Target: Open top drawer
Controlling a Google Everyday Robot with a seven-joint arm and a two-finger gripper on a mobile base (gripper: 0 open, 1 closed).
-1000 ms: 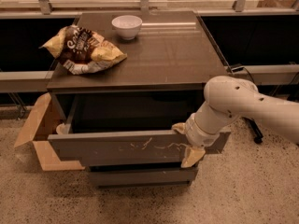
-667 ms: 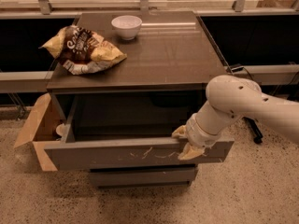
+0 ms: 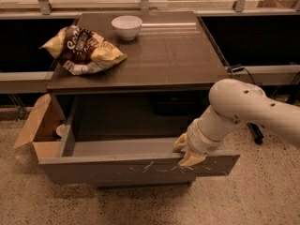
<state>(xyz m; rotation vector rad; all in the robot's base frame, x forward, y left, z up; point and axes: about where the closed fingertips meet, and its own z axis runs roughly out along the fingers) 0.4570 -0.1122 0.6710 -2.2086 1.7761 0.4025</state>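
colours: top drawer (image 3: 136, 167) front is dark grey-brown, with pale whitish scratch marks across it, densest mid-right. my gripper (image 3: 186, 151) is tan-yellow and sits at that front's upper edge, toward the right. my arm (image 3: 243, 111) behind it is off-white. table (image 3: 164, 60) is dark brown with glossy pale reflections. bowl (image 3: 127, 26) is white. snack bag (image 3: 84, 50) is yellow with a dark brown panel and pale lettering. cardboard box (image 3: 40, 123) is light tan. floor (image 3: 28, 198) is beige with fine speckle.
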